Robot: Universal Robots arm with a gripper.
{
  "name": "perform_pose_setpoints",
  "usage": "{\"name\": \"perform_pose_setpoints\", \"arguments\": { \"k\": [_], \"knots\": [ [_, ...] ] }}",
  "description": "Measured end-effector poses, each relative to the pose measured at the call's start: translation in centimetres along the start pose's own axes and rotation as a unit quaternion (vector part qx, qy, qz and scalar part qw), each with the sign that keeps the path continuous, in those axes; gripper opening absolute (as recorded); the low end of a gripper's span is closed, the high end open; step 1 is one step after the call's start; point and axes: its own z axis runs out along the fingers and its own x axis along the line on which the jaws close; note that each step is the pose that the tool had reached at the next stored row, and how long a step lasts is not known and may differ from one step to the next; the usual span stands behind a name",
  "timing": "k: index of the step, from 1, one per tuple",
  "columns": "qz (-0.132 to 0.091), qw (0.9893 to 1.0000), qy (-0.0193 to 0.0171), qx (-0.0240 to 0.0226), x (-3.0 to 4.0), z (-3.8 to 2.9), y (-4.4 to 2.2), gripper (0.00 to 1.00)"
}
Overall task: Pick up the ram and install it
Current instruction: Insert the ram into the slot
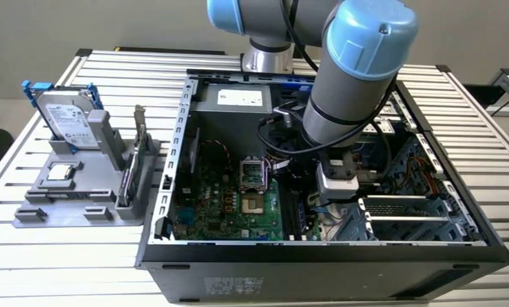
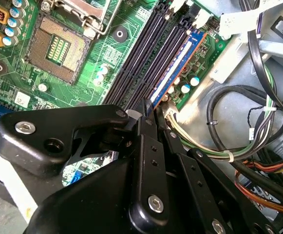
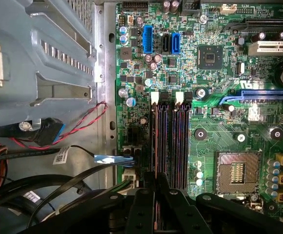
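The ram is a thin dark-blue stick standing on edge in the outermost black slot, next to the motherboard's edge. My gripper reaches down inside the open computer case, and its two black fingers are pinched together on the near end of the stick. In the first wrist view the gripper sits at the near end of the outermost black slots. In the exterior view the gripper hangs low over the motherboard's right side.
An empty CPU socket lies beside the slots. Bundled cables and the drive cage crowd the side past the board's edge. On the exterior view's left, a grey holder carries a hard drive and a bracketed card.
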Motion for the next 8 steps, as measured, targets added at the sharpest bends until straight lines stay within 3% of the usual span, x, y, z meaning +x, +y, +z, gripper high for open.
{"name": "perform_pose_setpoints", "arguments": {
  "k": [4, 5, 8],
  "knots": [
    [0.0, 1.0, 0.0, 0.0, 0.0, 0.0, -0.01, 0.0],
    [0.0, 1.0, 0.0, -0.0001, 0.0, 0.0, -0.01, 1.0],
    [0.0, 1.0, 0.0, -0.0001, 0.0, 0.0, -0.02, 1.0]
  ]
}}
